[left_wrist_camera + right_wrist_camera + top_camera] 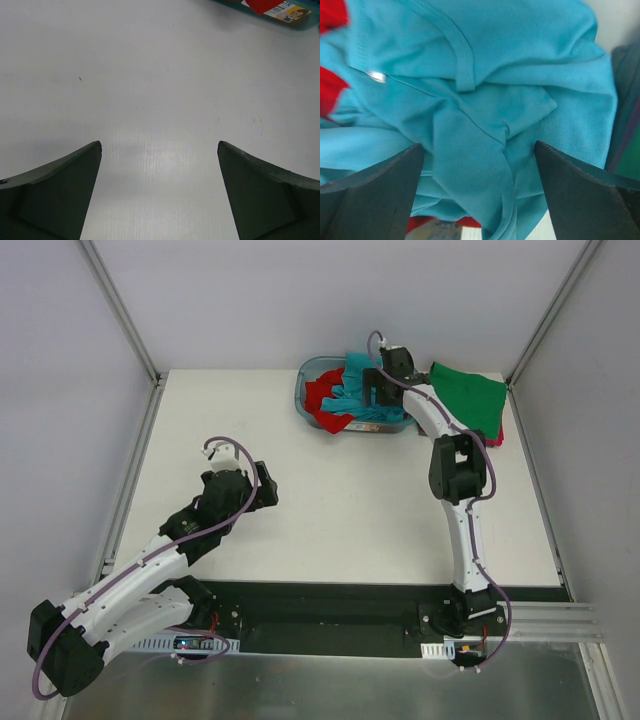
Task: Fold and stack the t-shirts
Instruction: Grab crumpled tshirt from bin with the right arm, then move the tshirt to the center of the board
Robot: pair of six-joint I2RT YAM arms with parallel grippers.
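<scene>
A crumpled teal-blue t-shirt (350,380) and a red t-shirt (324,400) lie in the clear blue-tinted tub (304,388) at the back of the table. My right gripper (374,398) hangs open over the tub. In the right wrist view, its (479,145) jaws stand wide apart on either side of a raised fold of the teal shirt (470,115), with red cloth (330,15) at the left. A folded green t-shirt (468,398) lies at the back right, with a reddish-pink edge (498,437) under it. My left gripper (270,490) is open and empty over bare table (160,145).
The white table (350,500) is bounded by grey walls with metal posts at the back corners. In the left wrist view, the tub's labelled edge (287,11) and a bit of red cloth (260,5) show at the top right.
</scene>
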